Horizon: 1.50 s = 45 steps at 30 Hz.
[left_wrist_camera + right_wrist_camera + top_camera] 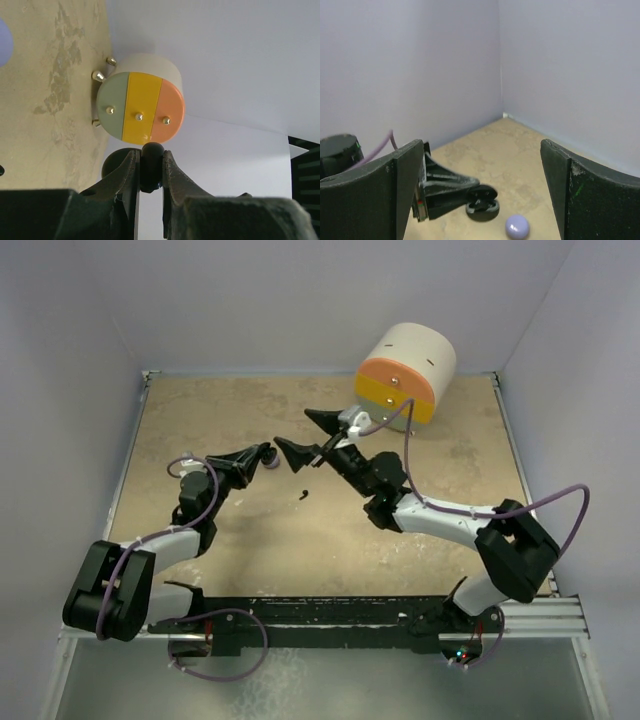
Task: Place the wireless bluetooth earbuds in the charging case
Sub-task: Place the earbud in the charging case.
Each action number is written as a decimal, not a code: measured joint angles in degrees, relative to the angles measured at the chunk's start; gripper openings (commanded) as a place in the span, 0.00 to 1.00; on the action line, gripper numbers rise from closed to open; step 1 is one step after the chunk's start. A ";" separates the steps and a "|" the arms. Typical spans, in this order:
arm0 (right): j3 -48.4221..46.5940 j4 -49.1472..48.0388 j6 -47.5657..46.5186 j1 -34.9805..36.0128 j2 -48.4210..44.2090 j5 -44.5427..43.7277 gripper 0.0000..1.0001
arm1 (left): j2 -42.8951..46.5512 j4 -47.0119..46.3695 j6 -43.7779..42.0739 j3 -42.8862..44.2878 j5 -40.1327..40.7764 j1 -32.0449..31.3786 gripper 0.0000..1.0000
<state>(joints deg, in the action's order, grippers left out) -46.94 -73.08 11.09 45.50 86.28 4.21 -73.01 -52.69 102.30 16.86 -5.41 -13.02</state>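
Beige stone-look desk point(215, 410). Cream drum point(405, 370) on its side at far right; end face striped green, yellow and orange, with brass studs. Right pincer point(292, 428) spread wide, holding nothing, facing left pincer point(262, 453). Left pincer clamped tight on black round case point(482, 204); contents not discernible. Lavender round piece point(517, 226) on desk just beside case. Tiny black earbud point(302, 492) loose on desk nearby, outside case.

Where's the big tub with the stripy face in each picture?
Top external: cream cylinder with a green, yellow and orange striped face, upper right.
Left wrist: centre, just above the left end effector.
Right wrist: not in it.
Shared landmark: that end effector, shut on a small black case, in all three.
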 measured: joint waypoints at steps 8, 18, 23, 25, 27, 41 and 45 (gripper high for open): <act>-7.93 16.44 -4.44 6.27 6.71 -12.48 1.00 | 1.40 5.49 -1.90 1.42 2.34 -1.40 0.00; -11.56 25.31 -5.01 6.99 9.64 -18.32 1.00 | 1.46 7.61 -2.45 1.64 3.08 -1.84 0.00; -14.45 28.68 -4.28 7.02 11.93 -18.38 1.00 | 1.46 7.74 -2.45 1.75 3.17 -2.10 0.00; -15.23 30.36 -3.93 7.02 12.87 -18.38 1.00 | 1.46 7.72 -2.45 1.79 3.17 -2.12 0.00; -15.39 31.39 -3.63 7.02 13.55 -18.38 1.00 | 1.46 7.74 -2.45 1.79 3.17 -2.12 0.00; -15.41 33.75 -2.12 7.13 15.47 -18.25 1.00 | 1.46 7.02 -2.45 1.79 3.17 -2.12 0.00; -15.41 33.62 -1.68 7.13 16.87 -18.08 1.00 | 1.46 7.34 -2.47 1.79 3.30 -2.12 0.00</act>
<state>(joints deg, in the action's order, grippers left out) -62.35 -39.46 9.41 52.62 103.15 -13.87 -71.55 -45.34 99.83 18.65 -2.11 -15.14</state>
